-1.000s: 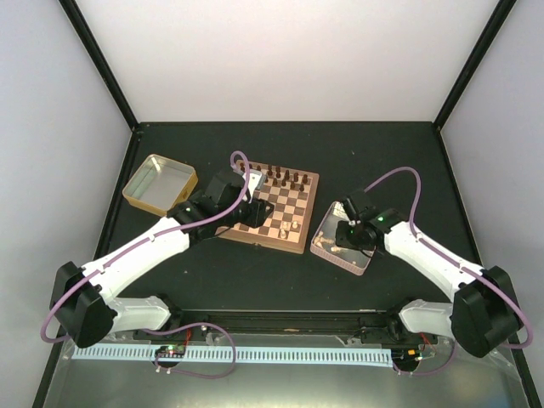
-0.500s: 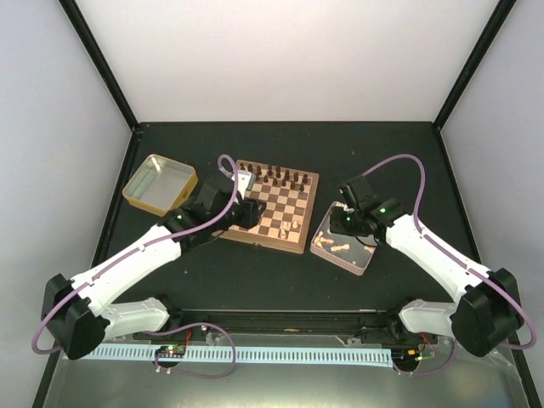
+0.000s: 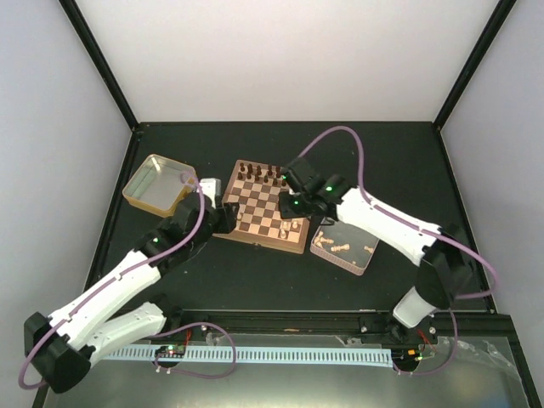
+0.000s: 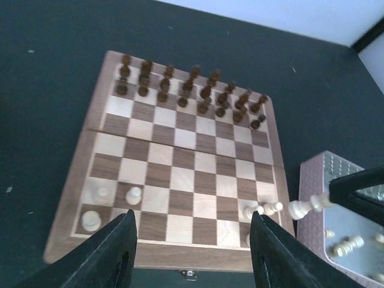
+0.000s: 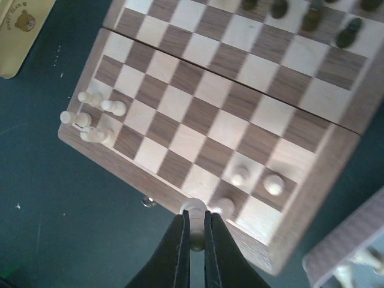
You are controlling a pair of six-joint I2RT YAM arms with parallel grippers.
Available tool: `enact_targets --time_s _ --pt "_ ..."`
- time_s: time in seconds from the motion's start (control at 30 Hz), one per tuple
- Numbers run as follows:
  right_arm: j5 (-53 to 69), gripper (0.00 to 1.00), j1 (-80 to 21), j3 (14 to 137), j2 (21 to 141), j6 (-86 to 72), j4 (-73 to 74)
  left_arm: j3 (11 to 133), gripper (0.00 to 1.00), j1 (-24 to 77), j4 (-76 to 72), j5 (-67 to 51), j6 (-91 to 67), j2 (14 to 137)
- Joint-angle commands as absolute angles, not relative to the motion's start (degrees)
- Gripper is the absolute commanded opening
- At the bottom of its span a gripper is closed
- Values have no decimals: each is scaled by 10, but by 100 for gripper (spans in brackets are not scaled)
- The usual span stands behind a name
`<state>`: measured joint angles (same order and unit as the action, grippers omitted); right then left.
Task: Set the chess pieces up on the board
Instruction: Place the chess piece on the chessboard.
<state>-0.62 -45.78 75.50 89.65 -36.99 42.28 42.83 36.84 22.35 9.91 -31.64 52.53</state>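
Observation:
The board [image 3: 263,240] lies mid-table with dark chessmen along its far rows. In the left wrist view, light chess pieces [image 4: 133,195] stand on the board [image 4: 180,180] at the near left corner and others [image 4: 273,207] at the near right. My right gripper [image 5: 194,231] is shut on a light piece [image 5: 194,210], held above the board's [image 5: 204,120] near edge beside standing light pieces [image 5: 274,184]. In the top view it [image 3: 293,206] hovers over the board's right side. My left gripper [image 4: 193,252] is open and empty, just off the board's near-left edge [image 3: 223,217].
A pinkish metal tin [image 3: 367,259] holding several loose light pieces lies right of the board; it also shows in the left wrist view [image 4: 318,174]. A yellow tin [image 3: 157,183] stands at the left, just beyond my left arm. A cable loops over the board's far side.
My right gripper has lifted out of the pinkish tin with a light piece and swung left over the board. My left gripper has drawn back left, off the board.

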Motion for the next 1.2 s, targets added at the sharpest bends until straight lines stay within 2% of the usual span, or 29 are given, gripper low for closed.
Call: enact_targets --time_s 0.0,0.27,0.77,0.93,1.17 --pt "-58 1 -491 823 959 -348 445 405 54 349 226 148 -354 470" --pt "-107 1 -525 894 1062 -332 487 382 56 332 242 158 -372 422" --pt "-139 2 -530 929 1141 -327 492 375 56 326 238 108 -368 445" --pt "-133 8 -530 929 1152 -329 485 372 57 325 235 91 -369 456" --pt "-115 23 -528 916 1125 -340 461 374 65 325 220 51 -363 482"
